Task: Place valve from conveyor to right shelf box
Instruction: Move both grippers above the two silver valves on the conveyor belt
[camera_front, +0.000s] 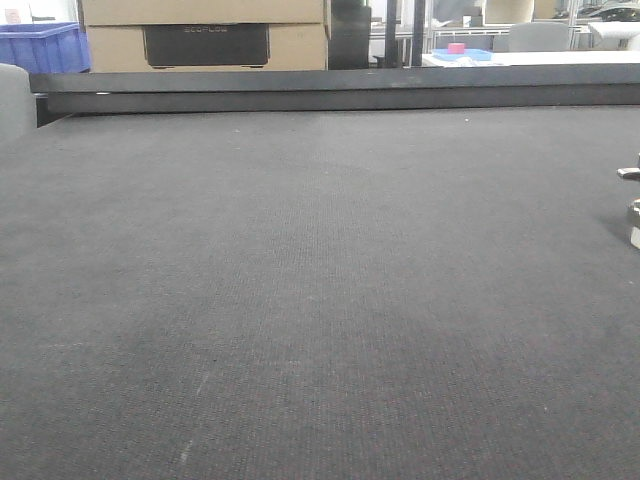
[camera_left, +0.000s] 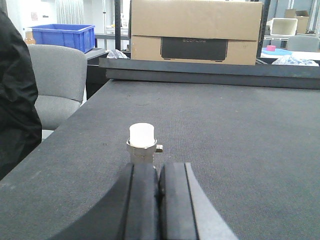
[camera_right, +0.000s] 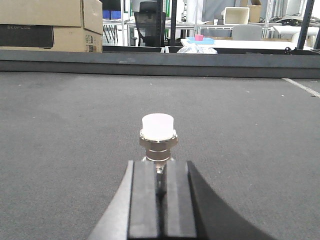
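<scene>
**Item: valve** (camera_right: 158, 135). A small silvery-grey metal fitting that stands upright. It has a hexagonal collar under a smooth, round, matt white cap and a narrower metal neck below. In the left wrist view the valve (camera_left: 142, 144) shows a thin stub that sticks out sideways from the collar. The front view catches only a sliver of metal at the right border.

**Location:** on the conveyor (camera_front: 300, 300), directly ahead of each wrist camera. In the left wrist view it is well in from the belt's left edge.

**Conveyor:** a wide, flat, dark grey belt with a fine woven texture. A black rail (camera_front: 340, 92) runs along its far side.

**Left end effector** (camera_left: 159, 170): black, flat-faced fingers pressed together with no gap. The valve stands just beyond the tips.

**Right end effector** (camera_right: 159, 167): black, flat-faced fingers with only a narrow slit between them. The valve's base meets the tips, and I cannot tell whether it is clamped.

**Markings:** a cardboard box (camera_left: 195, 30) behind the rail has a black panel with faint lettering that reads ECOFLOW.

**Surroundings:** a blue plastic crate (camera_left: 62, 36) and a grey upholstered chair (camera_left: 57, 75).
</scene>
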